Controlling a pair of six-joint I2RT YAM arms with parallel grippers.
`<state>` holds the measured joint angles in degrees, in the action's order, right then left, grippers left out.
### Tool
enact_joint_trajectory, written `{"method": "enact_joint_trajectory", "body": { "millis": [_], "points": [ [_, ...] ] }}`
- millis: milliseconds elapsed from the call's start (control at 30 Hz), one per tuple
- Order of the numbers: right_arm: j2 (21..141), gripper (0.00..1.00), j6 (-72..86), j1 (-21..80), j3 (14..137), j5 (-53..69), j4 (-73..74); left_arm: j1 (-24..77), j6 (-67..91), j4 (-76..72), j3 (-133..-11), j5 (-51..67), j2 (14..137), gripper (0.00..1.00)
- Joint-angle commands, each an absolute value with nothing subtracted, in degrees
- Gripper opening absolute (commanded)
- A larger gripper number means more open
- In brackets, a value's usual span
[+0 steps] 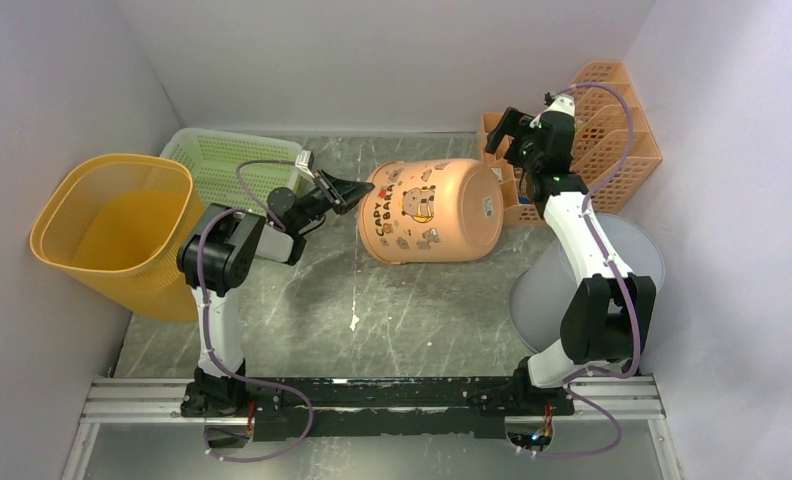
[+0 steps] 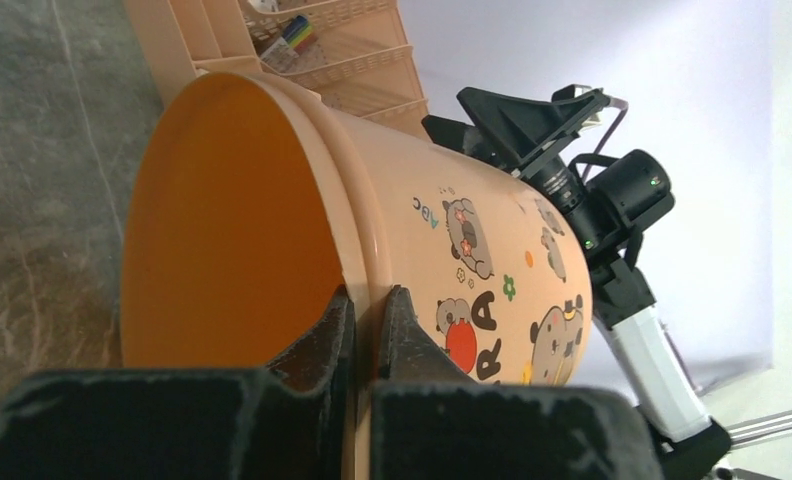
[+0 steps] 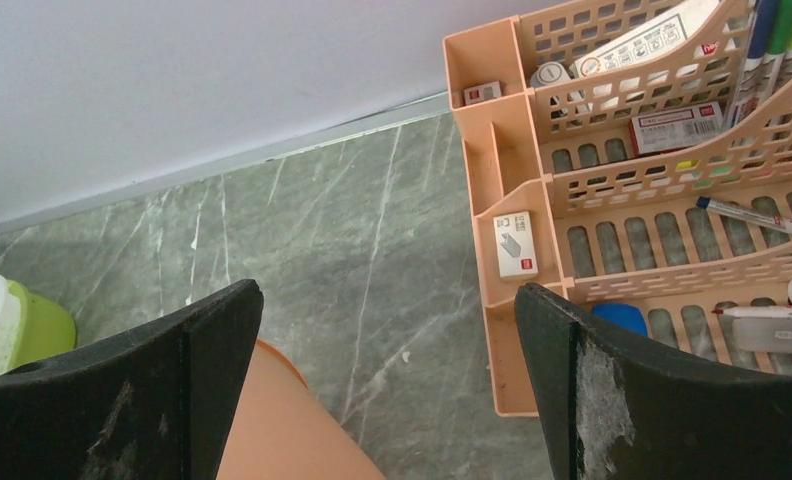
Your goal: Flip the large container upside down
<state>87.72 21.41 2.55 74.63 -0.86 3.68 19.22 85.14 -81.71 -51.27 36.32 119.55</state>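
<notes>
Our left pincer (image 1: 355, 190) clamps the rim of the peach bucket (image 1: 432, 210), lying on its side on the table (image 1: 302, 300). At the left wrist, we see the jaws shut across that rim. At the right wrist, the right pincer (image 3: 387, 292) gapes empty near the bucket's base. We judge it half tipped; next, the rim must swing down.

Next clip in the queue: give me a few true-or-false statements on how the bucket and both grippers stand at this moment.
1. The capybara bucket lies on its side. True.
2. The left gripper pinches the bucket's rim. True.
3. The right gripper is shut on the bucket. False: it is open and holds nothing.
4. The bucket's mouth faces the orange organizer. False: the mouth faces the yellow basket; the base faces the organizer.
</notes>
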Motion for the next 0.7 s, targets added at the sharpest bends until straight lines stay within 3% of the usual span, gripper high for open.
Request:
{"method": "enact_joint_trajectory", "body": {
  "millis": [0, 133, 667],
  "points": [
    [87.67, 1.0, 20.96, 2.02, 73.77, -0.62, 2.24, 19.18, 66.79, -63.48, -49.6, 39.64, 122.66, 0.12],
    [87.58, 1.0, 20.97, 1.97, 73.25, -0.15, 1.94, 18.69, 63.57, -59.07, -50.91, 38.37, 123.26, 0.19],
    [85.96, 1.0, 20.61, 2.02, 74.1, 3.17, 1.9, 17.93, 53.99, -47.22, -52.43, 32.92, 124.09, 0.3]
  ]
}}
